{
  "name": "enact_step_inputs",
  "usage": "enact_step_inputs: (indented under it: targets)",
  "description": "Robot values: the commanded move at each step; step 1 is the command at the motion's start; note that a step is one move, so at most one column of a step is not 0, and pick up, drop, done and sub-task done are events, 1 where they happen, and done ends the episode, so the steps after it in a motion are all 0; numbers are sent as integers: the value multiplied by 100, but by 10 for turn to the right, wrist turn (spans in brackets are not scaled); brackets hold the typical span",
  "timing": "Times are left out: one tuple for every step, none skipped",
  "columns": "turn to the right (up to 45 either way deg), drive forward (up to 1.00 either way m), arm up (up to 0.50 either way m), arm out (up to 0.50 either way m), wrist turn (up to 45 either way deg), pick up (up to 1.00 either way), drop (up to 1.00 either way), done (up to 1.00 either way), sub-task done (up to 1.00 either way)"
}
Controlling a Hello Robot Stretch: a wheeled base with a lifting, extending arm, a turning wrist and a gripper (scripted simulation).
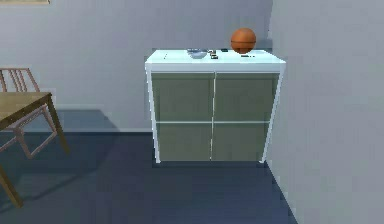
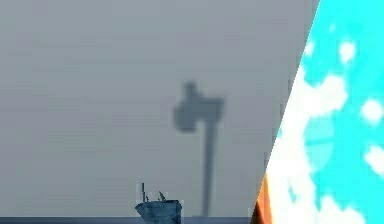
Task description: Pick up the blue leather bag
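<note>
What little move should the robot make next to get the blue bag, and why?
Probably a short roll forward. A small blue thing, likely the bag, sits low by the grey wall, left of the arm side view's middle, so ahead of the arm's reach. The forward view has bare floor before the white cabinet, so there seems room.

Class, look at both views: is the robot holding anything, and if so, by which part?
That cannot be told. A small blue thing shows low in the arm side view, before the grey wall.
</note>
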Motion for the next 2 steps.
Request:
enact_step_inputs:
  targets:
    - [0, 0, 10, 0, 0, 0, 0, 0, 0]
    - [0, 0, 0, 0, 0, 0, 0, 100, 0]
